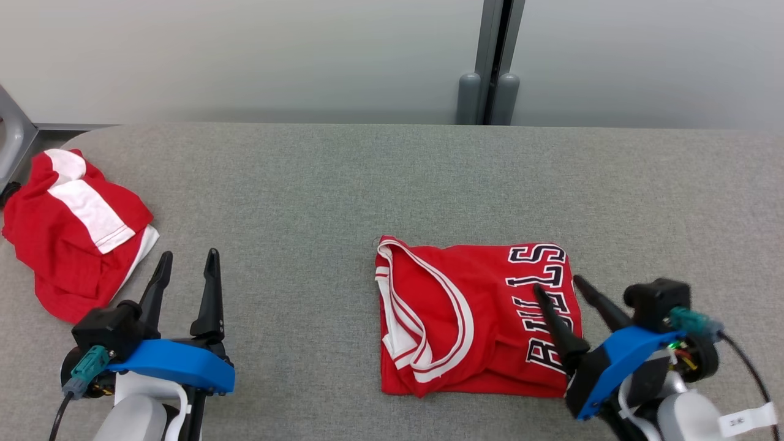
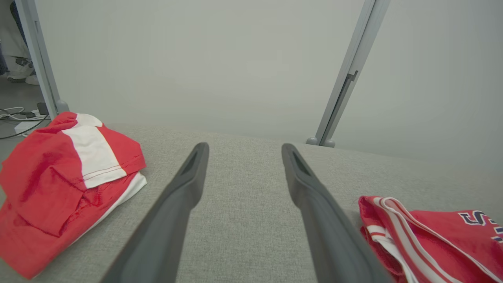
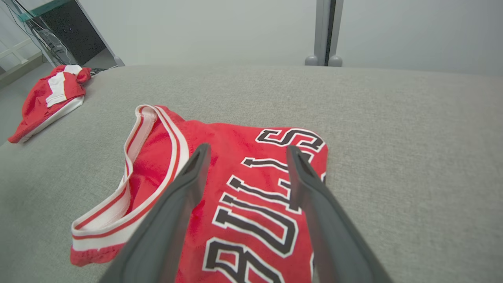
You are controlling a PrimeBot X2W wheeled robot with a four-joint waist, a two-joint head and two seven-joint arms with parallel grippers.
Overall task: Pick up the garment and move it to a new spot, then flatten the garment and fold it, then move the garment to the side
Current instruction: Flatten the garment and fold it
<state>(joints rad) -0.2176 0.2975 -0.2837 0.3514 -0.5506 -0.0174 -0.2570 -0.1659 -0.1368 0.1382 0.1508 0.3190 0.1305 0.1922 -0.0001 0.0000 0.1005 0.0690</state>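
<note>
**foldfan:** Left gripper (image 1: 188,260) is spread and empty over the grey table (image 1: 306,184), next to a crumpled red-and-white garment (image 1: 73,239). Parked out of the way, I'd guess. The folded jersey (image 1: 465,318) lies right of centre and looks ready to slide aside.

**gripnerd:** Yeah, right gripper (image 1: 558,285) is spread too, fingers over the lettering (image 1: 542,300), pinching nothing. Can't tell if they touch the cloth, and the layers underneath are hidden.
</note>
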